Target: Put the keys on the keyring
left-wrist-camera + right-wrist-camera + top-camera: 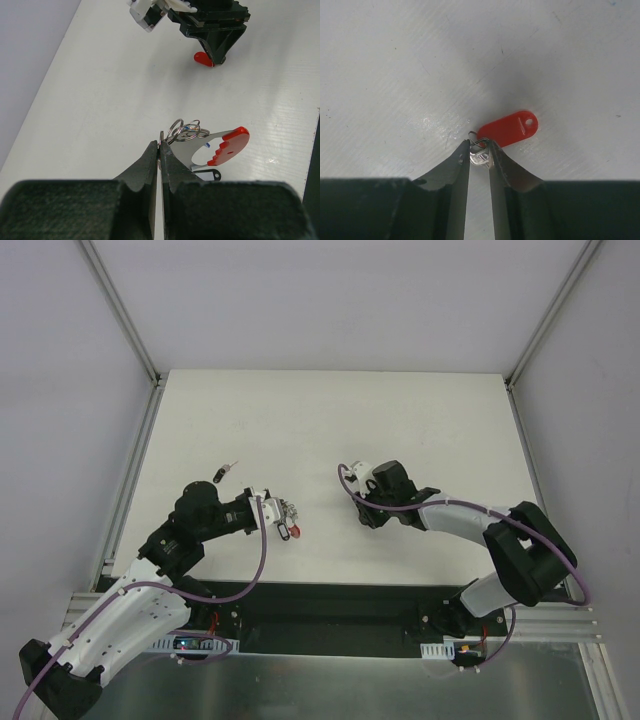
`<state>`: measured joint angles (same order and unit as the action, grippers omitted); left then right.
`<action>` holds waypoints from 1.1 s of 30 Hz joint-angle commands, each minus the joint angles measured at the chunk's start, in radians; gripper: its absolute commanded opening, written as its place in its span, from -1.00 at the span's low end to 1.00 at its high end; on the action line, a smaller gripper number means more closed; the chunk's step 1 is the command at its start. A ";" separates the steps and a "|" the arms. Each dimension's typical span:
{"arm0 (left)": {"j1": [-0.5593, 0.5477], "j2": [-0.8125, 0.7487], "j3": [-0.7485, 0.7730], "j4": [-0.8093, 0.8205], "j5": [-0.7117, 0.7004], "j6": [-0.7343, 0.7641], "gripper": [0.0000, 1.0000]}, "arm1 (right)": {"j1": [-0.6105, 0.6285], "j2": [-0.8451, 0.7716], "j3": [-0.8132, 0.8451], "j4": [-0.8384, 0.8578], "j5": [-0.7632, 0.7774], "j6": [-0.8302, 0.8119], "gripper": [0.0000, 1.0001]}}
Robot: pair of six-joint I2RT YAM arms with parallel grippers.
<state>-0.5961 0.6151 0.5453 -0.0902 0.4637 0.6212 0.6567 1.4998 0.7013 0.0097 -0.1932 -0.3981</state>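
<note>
Left fingers (145,167) pinch ring edge of small silver metal keyring with red curved clip (227,146), above white counter (400,420). Right fingers (454,167) are closing on silver key with red oval tag (509,129), on counter. Thin grips: either may twist or slip during threading.

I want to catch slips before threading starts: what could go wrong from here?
First, the right gripper is closing on only the small silver end of the red-tagged key, at its very fingertips, so the key could slip or swing when lifted. Second, the left gripper is shut on a thin edge of the keyring, with the red clip sticking out sideways; the ring might twist in the grip and be hard to thread.
</note>
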 commanded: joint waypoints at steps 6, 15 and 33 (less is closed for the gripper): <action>-0.005 -0.006 0.028 0.046 0.032 0.005 -1.00 | -0.003 0.010 0.043 -0.005 -0.032 -0.018 -0.69; -0.005 -0.008 0.028 0.047 0.035 0.003 -1.00 | 0.003 -0.010 0.047 -0.005 -0.031 -0.007 -0.92; -0.007 0.031 0.042 0.049 0.162 -0.017 -1.00 | 0.083 -0.234 0.069 -0.146 -0.012 -0.088 -0.97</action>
<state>-0.5961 0.6243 0.5453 -0.0887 0.5247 0.6174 0.7067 1.3632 0.7189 -0.0742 -0.2020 -0.4366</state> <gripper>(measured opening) 0.008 0.018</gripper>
